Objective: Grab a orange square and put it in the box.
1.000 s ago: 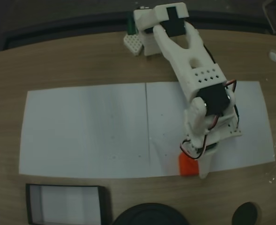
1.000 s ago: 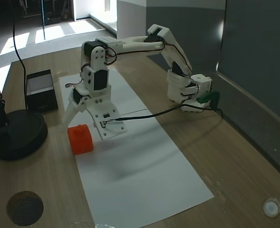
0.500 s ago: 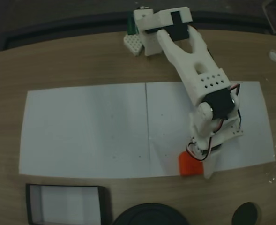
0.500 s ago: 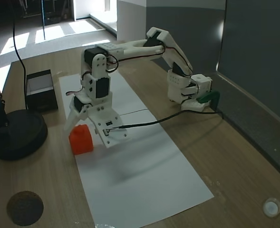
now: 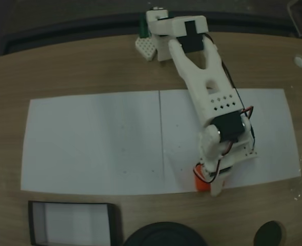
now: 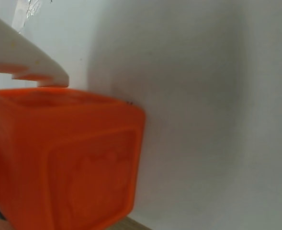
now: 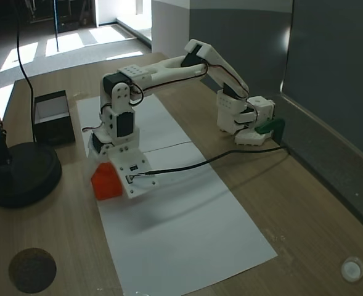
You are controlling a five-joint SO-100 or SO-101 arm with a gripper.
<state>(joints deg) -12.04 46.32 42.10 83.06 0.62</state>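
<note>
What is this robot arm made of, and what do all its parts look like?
The arm looks like white plastic, chunky and angular, with black motor blocks at the joints. One link has rows of small holes. Thin red and black wires run along it. A black cable crosses the table. The tool has white fingers.

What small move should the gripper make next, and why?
Probably close the gripper on the orange square. It sits low around the square at the paper's edge, and one finger lies along the square's top edge in the wrist view.
</note>
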